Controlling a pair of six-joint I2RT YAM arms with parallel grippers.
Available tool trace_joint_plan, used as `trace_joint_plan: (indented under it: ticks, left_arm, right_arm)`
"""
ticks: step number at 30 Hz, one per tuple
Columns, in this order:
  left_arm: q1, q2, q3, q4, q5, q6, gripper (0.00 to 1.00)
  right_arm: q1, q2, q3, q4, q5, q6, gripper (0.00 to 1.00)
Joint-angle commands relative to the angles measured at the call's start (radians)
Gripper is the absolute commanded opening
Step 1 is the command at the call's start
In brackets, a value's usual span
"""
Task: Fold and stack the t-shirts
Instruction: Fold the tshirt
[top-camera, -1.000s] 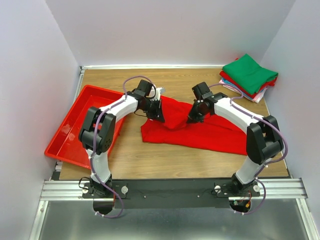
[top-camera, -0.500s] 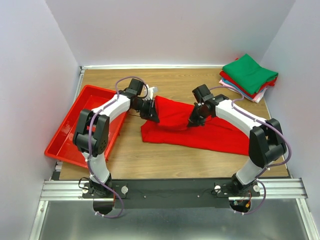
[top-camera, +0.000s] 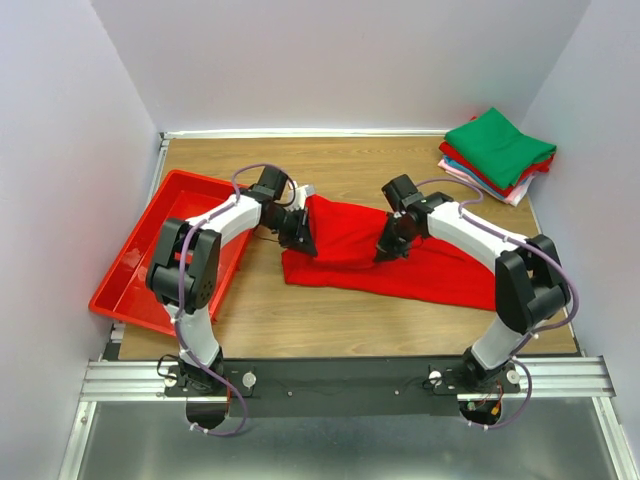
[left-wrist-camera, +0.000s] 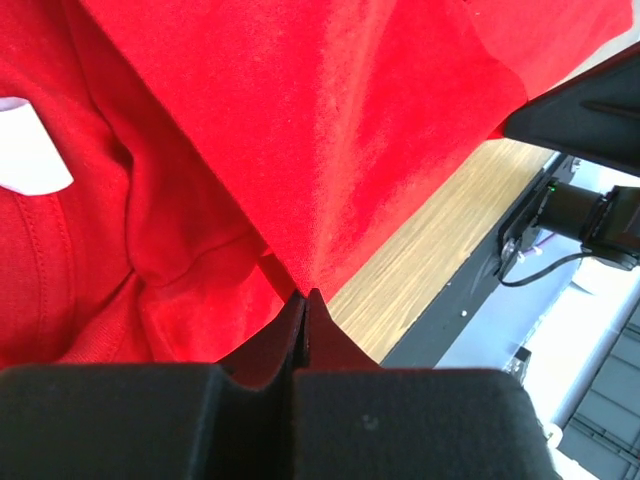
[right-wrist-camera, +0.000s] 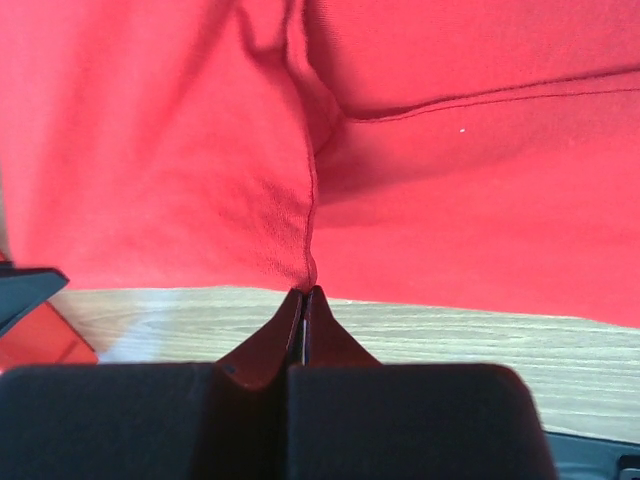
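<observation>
1. The bright red short-sleeved cloth t-shirt (top-camera: 400, 262) lies spread mid-way across the brown wooden worktop (top-camera: 300, 320). Its small white neck tag (left-wrist-camera: 28, 150) shows in the left wrist view.
2. The left pincer (left-wrist-camera: 305, 297) is closed tight on a raised fold at the shirt's far left.
3. The right pincer (right-wrist-camera: 303, 291) is clamped on a hem near the shirt's middle.
4. A stack of folded t-shirts (top-camera: 497, 152), green on top, sits at the far right corner.
5. The shallow red plastic tray (top-camera: 125, 300) lies at the left, partly under the left arm.
</observation>
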Motion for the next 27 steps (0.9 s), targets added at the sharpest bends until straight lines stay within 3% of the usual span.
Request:
trace_joint_plan:
  ticks: [1, 2, 6, 10, 18, 27]
  left_arm:
    - [0.003, 0.041, 0.048, 0.004, -0.046, 0.02, 0.09]
    - [0.003, 0.057, 0.061, -0.001, -0.059, 0.021, 0.14]
    - [0.003, 0.074, 0.122, -0.012, -0.186, 0.027, 0.34]
    - [0.004, 0.084, 0.167, -0.022, -0.264, 0.029, 0.45]
    - [-0.007, 0.014, 0.216, -0.064, -0.3, 0.007, 0.47]
    - [-0.053, 0.015, 0.173, -0.019, -0.252, -0.042, 0.47]
  right_arm:
    - [0.009, 0.043, 0.015, -0.018, 0.037, -0.01, 0.01]
    - [0.007, 0.059, 0.019, -0.02, 0.041, -0.01, 0.01]
    - [0.009, 0.079, 0.035, -0.02, 0.067, -0.004, 0.26]
    - [0.007, 0.065, 0.038, -0.021, 0.121, 0.007, 0.4]
    - [-0.001, -0.018, 0.032, -0.043, 0.224, -0.015, 0.53]
    - [-0.154, -0.081, -0.028, -0.032, 0.333, -0.113, 0.53]
